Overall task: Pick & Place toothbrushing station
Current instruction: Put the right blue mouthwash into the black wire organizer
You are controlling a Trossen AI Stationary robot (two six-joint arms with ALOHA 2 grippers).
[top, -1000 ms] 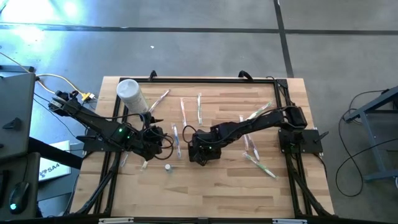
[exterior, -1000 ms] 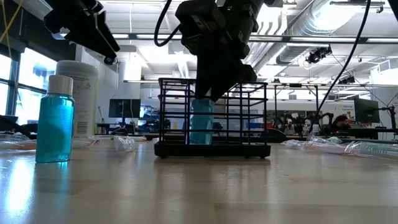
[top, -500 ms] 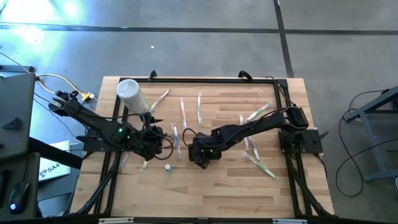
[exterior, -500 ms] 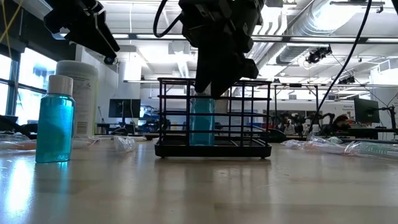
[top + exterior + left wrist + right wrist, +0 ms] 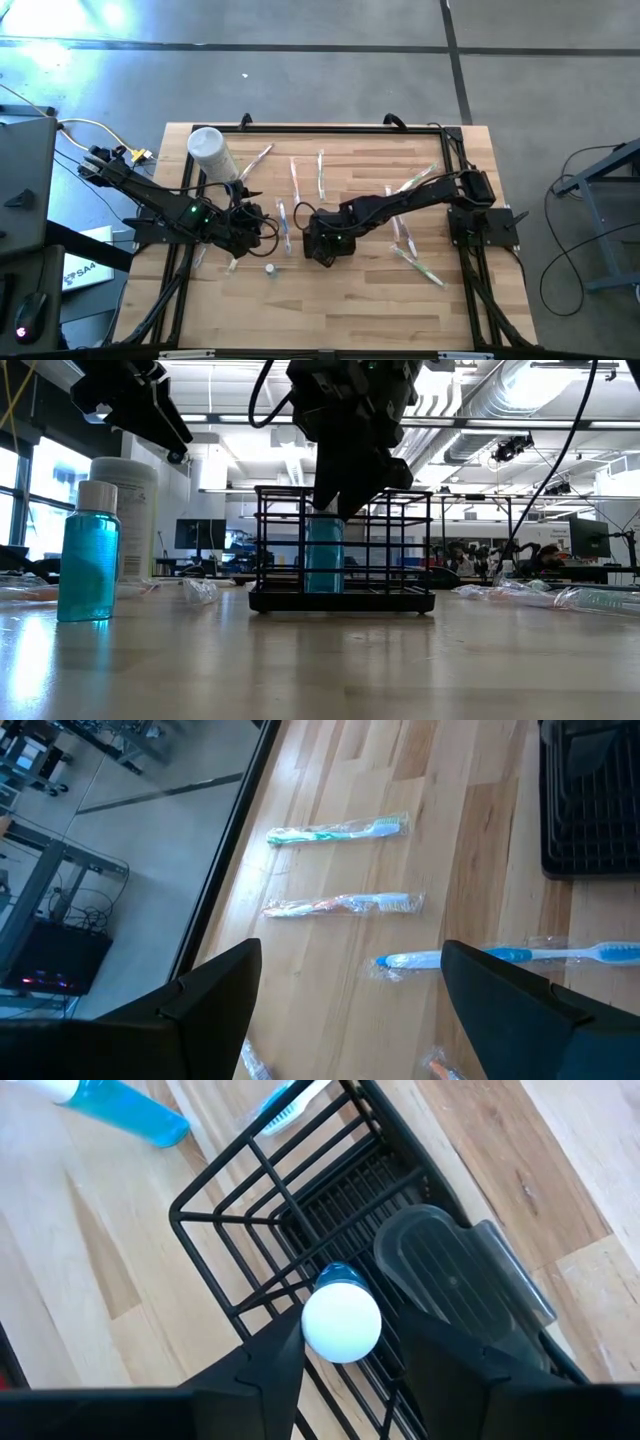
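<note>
Toothbrushing station: black wire rack with open-top compartments (image 5: 342,550), sitting mid-frame on the light wooden table (image 5: 320,660) in the low view

Inside it: blue bottle with a white cap (image 5: 341,1320), standing upright in one compartment

Right gripper (image 5: 345,1355): right above the rack, fingers parted on either side of the white cap, looks like it's not clamping it

Left gripper (image 5: 350,990): wide open, nothing in it, hovering left of the rack over wrapped toothbrushes (image 5: 340,905)

Also around: second blue bottle (image 5: 89,555) and a tall white canister (image 5: 135,520) at the left of the low view
</note>
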